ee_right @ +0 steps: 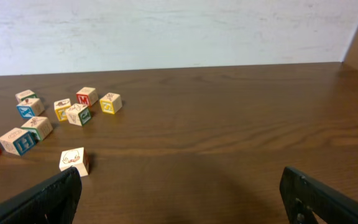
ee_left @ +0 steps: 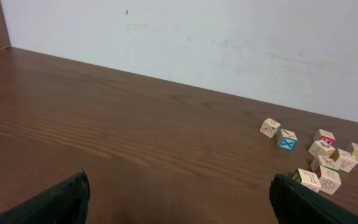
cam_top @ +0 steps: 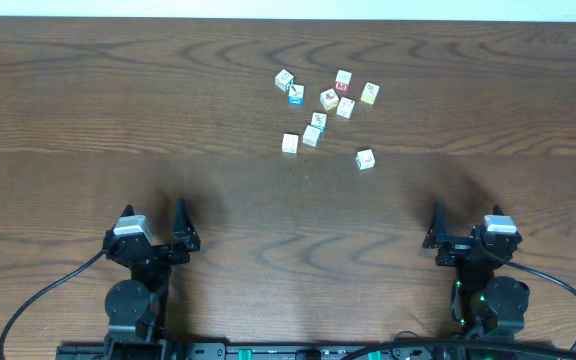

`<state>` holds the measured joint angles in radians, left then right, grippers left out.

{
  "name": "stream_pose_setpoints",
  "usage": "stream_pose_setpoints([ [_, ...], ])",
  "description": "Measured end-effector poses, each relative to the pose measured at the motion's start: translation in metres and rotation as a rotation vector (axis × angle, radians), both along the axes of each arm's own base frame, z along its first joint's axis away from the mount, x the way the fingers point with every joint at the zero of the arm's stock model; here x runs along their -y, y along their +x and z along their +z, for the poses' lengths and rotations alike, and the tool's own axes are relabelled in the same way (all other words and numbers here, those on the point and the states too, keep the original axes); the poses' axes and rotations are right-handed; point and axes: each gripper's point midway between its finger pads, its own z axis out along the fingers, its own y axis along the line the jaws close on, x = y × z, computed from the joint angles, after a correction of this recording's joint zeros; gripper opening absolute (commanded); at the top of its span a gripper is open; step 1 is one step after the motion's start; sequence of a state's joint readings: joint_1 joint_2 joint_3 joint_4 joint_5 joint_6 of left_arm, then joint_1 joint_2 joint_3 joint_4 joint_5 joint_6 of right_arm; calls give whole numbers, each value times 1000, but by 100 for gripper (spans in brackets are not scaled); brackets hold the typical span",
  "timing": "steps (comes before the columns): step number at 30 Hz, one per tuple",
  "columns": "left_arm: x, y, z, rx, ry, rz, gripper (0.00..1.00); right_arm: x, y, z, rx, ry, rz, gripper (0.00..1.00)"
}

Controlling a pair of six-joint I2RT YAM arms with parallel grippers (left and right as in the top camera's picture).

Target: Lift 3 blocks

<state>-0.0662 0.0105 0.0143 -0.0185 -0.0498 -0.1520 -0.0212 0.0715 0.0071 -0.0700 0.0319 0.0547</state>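
Seen from overhead, ten small blocks (cam_top: 318, 121) lie loosely scattered on the far middle of the dark wooden surface (cam_top: 88, 100). All rest flat and none are stacked. Most show pale cream tops with faint marks. A blue-faced block (cam_top: 296, 94) sits at the left of the group and a red-marked block (cam_top: 343, 79) at its far side. A lone block (cam_top: 365, 158), pale on top, lies apart at the near right, and two more pale ones sit just beside each other at the near left. The left hand (cam_top: 154, 213) and the right hand (cam_top: 466, 215) are by the near edge, well apart from the blocks and from each other. Both are spread wide and hold nothing.

In the left wrist view, the left hand (ee_left: 180, 180) shows only its two dark fingers (ee_left: 58, 199) at the bottom corners. They are wide apart with bare surface between them. The blocks (ee_left: 321, 149) lie ahead and to the right, before a white wall (ee_left: 197, 37), with the blue-faced block (ee_left: 286, 140) near their left end.

In the right wrist view, the right hand (ee_right: 180, 177) is likewise wide open and empty, its fingers (ee_right: 322, 199) at the bottom corners. The blocks (ee_right: 78, 114) lie ahead to the left. The lone block (ee_right: 74, 160) is nearest, just beyond the fingertip on that side. The red-marked block (ee_right: 87, 96) is farther back.
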Motion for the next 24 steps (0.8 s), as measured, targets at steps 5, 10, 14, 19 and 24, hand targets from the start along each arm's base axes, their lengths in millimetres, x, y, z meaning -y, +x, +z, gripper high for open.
stream_pose_setpoints([
  [5, 0, 0, 0, 0, 0, 0, 93, 0, 0, 0, 0, 0, 0, 99],
  [10, 0, 0, 0, 0, 0, 0, 93, 0, 0, 0, 0, 0, 0, 99],
  [14, 0, 0, 0, 0, 0, 0, 93, 0, 0, 0, 0, 0, 0, 99],
  [19, 0, 0, 0, 0, 0, 0, 93, 0, 0, 4, 15, -4, -1, 99],
  [24, 0, 0, 0, 0, 0, 0, 93, -2, 1, 10, 42, -5, 12, 99],
])
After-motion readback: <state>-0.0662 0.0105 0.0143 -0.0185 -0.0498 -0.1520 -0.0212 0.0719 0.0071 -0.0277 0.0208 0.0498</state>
